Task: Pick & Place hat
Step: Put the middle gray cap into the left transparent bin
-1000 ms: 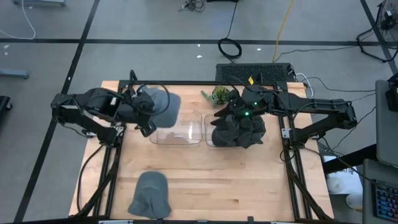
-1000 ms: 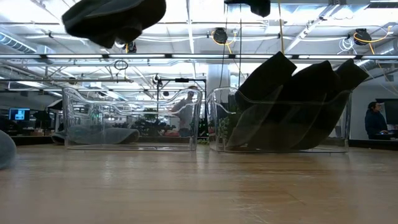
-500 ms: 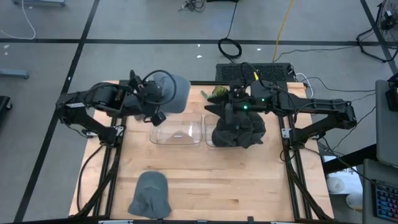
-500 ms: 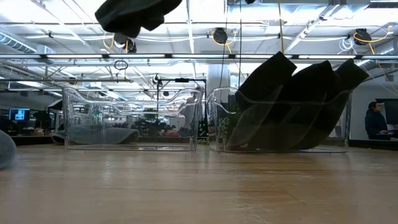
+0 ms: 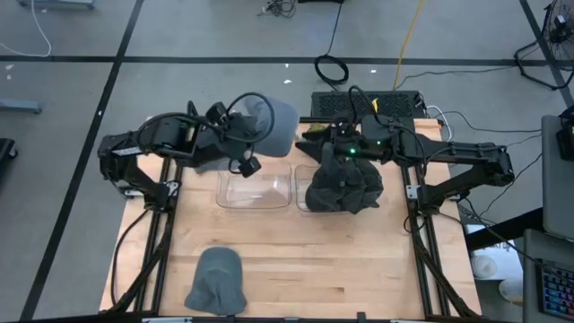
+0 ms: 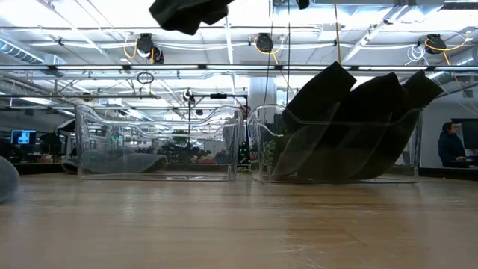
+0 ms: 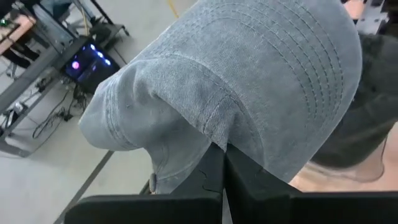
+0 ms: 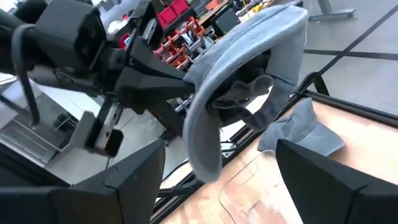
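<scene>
A light grey denim cap (image 5: 273,126) hangs in the air over the far rim of the left clear bin (image 5: 256,190). It also shows at the top of the low view (image 6: 187,11). My left gripper (image 7: 224,171) is shut on it. My right gripper (image 8: 217,186) is open and hovers over the dark hats (image 5: 345,184) piled in the right clear bin (image 6: 258,149). It faces the held cap (image 8: 249,68) and touches nothing. A second grey hat (image 5: 217,280) lies flat near the table's near edge. My left gripper pinches the cap between its two fingers at the lower edge, where the stitched brim meets the crown (image 7: 217,140). The cap is lifted clear of the table and bins. The brim (image 7: 298,74) fans out beyond the fingers and the crown (image 7: 143,124) bulges to one side.
Another grey hat (image 8: 305,127) lies on the table beyond the left bin and shows through the bin in the low view (image 6: 142,161). A small green plant (image 5: 314,136) sits at the far edge between the arms. Bare wood (image 5: 341,260) stretches in front of the bins.
My left gripper has carried the grey cap up and toward the table's right and far side, from beside the left bin to above its far right corner. The cap has swung so its brim points right. My right gripper has shifted slightly left over the dark hats.
</scene>
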Robot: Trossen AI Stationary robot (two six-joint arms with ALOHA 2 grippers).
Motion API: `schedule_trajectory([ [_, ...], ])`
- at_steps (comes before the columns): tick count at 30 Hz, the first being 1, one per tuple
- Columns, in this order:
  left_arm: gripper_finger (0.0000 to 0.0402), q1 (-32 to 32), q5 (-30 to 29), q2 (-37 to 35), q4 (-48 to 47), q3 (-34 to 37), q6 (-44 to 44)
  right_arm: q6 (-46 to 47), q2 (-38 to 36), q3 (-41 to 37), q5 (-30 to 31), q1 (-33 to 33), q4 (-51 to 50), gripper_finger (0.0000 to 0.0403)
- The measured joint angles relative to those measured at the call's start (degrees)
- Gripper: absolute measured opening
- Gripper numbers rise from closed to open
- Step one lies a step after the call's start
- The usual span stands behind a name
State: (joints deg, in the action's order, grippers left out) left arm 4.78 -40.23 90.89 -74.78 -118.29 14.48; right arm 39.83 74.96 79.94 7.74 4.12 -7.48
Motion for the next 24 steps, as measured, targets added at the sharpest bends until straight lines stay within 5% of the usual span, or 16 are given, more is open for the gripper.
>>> schedule_trajectory([
  [17,0.0000,2.5,1.2,5.0,8.0,-1.5,-1.8,-0.4,0.0,0.0,0.0,0.0,2.9,0.0287],
  [24,0.0000,2.4,0.7,5.1,7.8,-1.5,-1.1,1.3,0.0,0.0,-0.2,0.0,2.2,0.0209],
])
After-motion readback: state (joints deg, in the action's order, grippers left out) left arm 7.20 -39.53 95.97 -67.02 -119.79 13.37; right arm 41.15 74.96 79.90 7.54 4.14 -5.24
